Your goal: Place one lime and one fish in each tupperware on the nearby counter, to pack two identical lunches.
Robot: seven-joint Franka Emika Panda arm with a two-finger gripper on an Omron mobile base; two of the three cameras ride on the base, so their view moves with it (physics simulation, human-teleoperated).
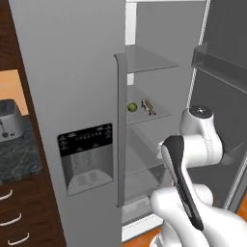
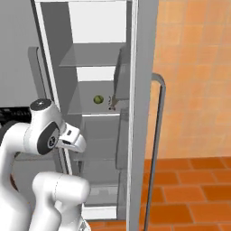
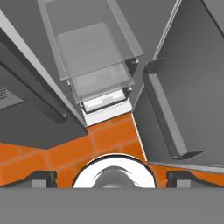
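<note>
Refrigerator (image 1: 77,96) with right door open, seen over the white arm (image 1: 193,144). One lime (image 1: 131,107) and one fish (image 1: 148,107) lie side by side, apart, on a middle glass shelf (image 1: 159,116). Tool (image 3: 112,177) points down over the orange tiled floor (image 3: 109,138) before the lower drawers, its fingertips (image 3: 41,178) wide apart, holding nothing. Toaster (image 1: 9,120) stands on the dark worktop (image 1: 19,157) at left.
</note>
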